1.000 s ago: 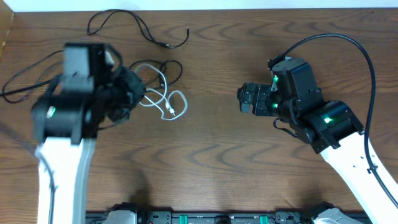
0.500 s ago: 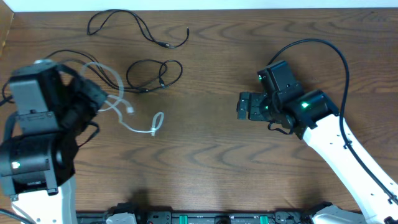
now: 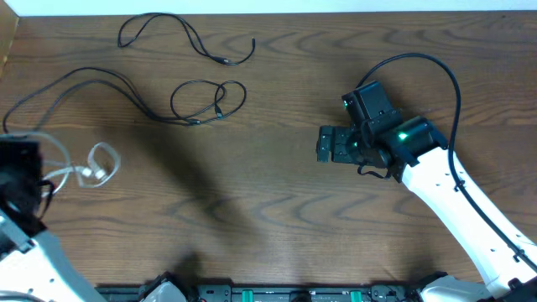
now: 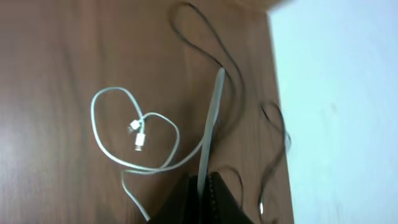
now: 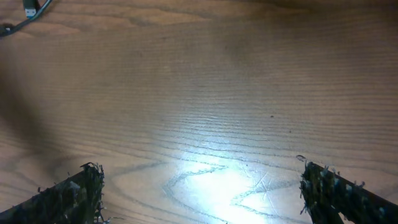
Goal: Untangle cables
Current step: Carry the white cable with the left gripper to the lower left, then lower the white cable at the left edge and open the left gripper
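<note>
My left gripper [image 4: 205, 186] is shut on the white cable [image 4: 149, 140], which hangs in loops from the jaws at the table's left edge; it also shows in the overhead view [image 3: 94, 166]. The end of a long black cable [image 3: 210, 96] lies coiled in the upper middle. A second black cable [image 3: 180, 38] lies along the back edge. The long thin black cable [image 3: 75, 80] runs toward the left arm. My right gripper [image 3: 323, 144] is open and empty over bare wood, its fingers at the lower corners of the right wrist view [image 5: 202, 190].
The table's left edge borders a pale floor [image 4: 336, 112]. A thick black cable [image 3: 436, 71] arcs over the right arm. A black plug end [image 5: 28, 9] shows at the right wrist view's top left.
My left arm has swung left to the table's edge, carrying the white cable away from above the black coil. The right gripper has shifted slightly left.
</note>
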Robot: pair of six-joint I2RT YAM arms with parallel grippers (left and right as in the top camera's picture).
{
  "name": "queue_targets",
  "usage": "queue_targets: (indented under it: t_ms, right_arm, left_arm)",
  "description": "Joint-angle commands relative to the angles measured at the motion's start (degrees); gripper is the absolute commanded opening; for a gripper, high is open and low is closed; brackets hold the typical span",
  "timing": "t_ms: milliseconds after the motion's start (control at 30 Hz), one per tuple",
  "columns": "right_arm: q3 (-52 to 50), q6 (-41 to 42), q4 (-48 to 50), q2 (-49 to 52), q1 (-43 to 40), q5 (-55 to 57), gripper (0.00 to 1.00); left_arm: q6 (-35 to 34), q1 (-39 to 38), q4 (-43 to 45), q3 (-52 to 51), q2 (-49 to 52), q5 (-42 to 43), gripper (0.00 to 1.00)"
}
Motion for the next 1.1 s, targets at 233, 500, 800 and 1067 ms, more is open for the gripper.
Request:
queue_targets:
  t_ms: [233, 500, 800, 1067]
  right_arm:
    - [-0.4, -0.3, 0.1, 0.0, -0.2, -0.3, 0.99]
    - [-0.4, -0.3, 0.6, 0.0, -0.2, -0.3, 0.99]
    - [-0.4, -0.3, 1.1, 0.0, -0.2, -0.1, 0.99]
    - [-0.7, -0.3, 3.3, 0.1, -0.2, -0.1, 0.99]
  left_arm:
    - [-14.7, 7.8, -2.5, 0.2, 10.9, -14.1, 0.07]
    - [-20.1, 7.8, 1.9, 0.2, 20.1, -14.0, 0.07]
    - [-11.0, 7.8, 18.0, 0.2, 21.9, -6.5, 0.08]
    - [-9.9, 7.8, 13.4, -2.2, 25.0, -9.0, 0.07]
